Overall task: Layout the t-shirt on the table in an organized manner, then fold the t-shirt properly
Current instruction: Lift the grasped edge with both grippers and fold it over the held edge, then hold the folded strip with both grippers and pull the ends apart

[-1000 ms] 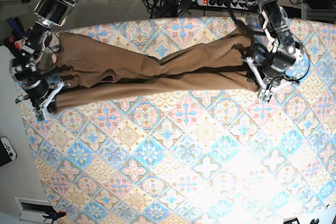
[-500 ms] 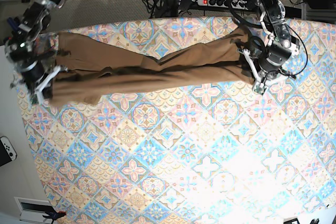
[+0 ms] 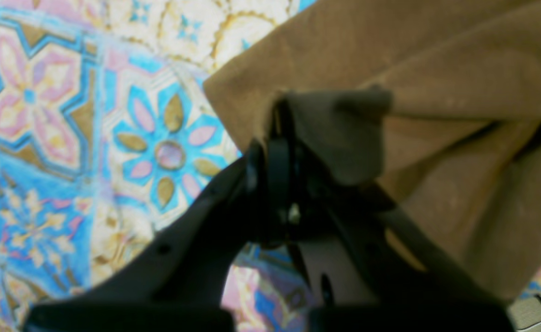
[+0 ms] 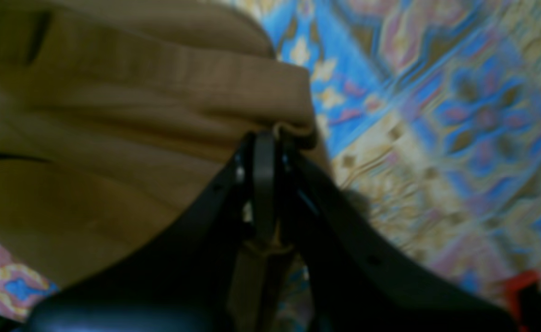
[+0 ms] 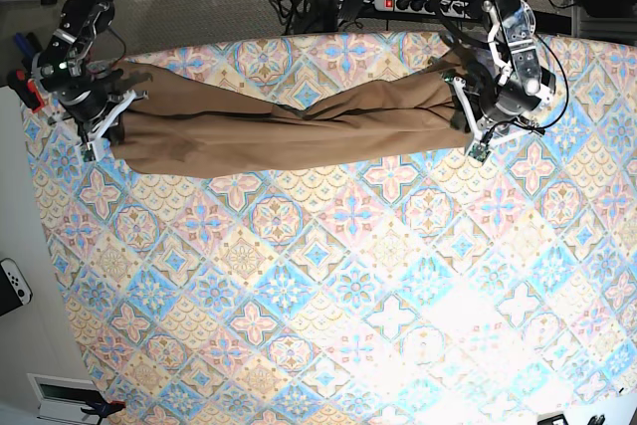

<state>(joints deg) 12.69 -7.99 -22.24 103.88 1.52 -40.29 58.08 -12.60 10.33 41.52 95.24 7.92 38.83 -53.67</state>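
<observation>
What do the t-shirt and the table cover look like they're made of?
The t-shirt: soft matte tan fabric, probably cotton knit, since it drapes and creases between the grippers. The table cover: smooth printed tile pattern, perhaps vinyl or oilcloth, judging by its slight sheen; uncertain.

No readable text, label, brand, number or sign appears in any view. The tan t-shirt (image 5: 289,126) stretched along the far edge of the patterned bench (image 5: 328,286) shows plain fabric only, and both wrist views are too blurred to make out any lettering on the fabric or fingers.
</observation>
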